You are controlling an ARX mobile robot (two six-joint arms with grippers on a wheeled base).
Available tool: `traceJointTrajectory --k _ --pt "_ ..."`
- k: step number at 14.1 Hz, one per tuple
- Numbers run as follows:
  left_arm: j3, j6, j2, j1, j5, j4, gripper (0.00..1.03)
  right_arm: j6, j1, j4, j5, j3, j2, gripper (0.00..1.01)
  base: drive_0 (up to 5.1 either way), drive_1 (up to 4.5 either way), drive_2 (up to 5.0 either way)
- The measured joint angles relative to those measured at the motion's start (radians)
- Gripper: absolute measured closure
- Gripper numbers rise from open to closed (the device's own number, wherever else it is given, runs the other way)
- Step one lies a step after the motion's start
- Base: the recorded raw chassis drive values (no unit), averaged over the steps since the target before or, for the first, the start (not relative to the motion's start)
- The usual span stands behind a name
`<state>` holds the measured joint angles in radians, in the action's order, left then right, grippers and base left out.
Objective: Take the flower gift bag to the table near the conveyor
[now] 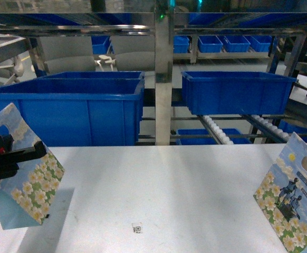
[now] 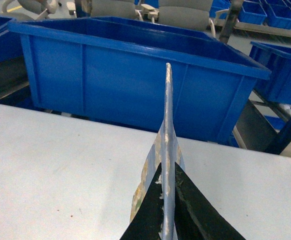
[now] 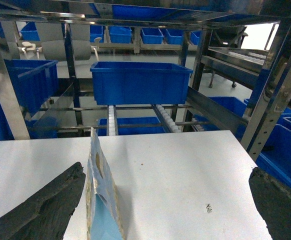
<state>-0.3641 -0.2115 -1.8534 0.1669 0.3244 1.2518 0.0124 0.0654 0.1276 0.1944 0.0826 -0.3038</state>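
Note:
My left gripper [image 1: 35, 153] is shut on the top edge of a flower gift bag [image 1: 29, 184], light blue with white daisies, held tilted at the left end of the white table [image 1: 159, 184]. In the left wrist view the black fingers [image 2: 150, 215] pinch the bag's thin upper edge [image 2: 168, 125]. A second flower gift bag [image 1: 293, 195] stands on the table at the right. My right gripper [image 3: 165, 210] is open around that bag [image 3: 100, 200], which stands close to the left finger [image 3: 45, 205] without touching. Behind the table rises the steel conveyor with white rollers [image 1: 217, 129].
Large blue bins [image 1: 85, 108] sit on the rack just past the table's far edge, another [image 1: 238, 92] to the right. A steel upright [image 1: 163, 79] stands in the middle. A small black code mark [image 1: 137, 227] lies on the table. Roller lanes [image 3: 165, 117] slope behind.

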Motion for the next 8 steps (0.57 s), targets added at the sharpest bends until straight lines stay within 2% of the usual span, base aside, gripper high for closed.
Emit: traceJointTrajectory --k 4,6,8 --pt "0.019 -0.047 -0.065 0.038 0.024 0.028 1.0 0.0 0.0 0.0 0.0 0.0 0.0 0.03 0.0 0.0 0.0" --pt "0.018 -0.055 -0.084 0.073 0.035 0.029 1.0 0.0 0.0 0.0 0.0 0.0 0.0 0.03 0.0 0.0 0.0" --pt "0.018 -0.072 -0.112 0.08 0.034 0.033 1.0 0.0 0.0 0.0 0.0 0.0 0.0 0.03 0.0 0.0 0.0"
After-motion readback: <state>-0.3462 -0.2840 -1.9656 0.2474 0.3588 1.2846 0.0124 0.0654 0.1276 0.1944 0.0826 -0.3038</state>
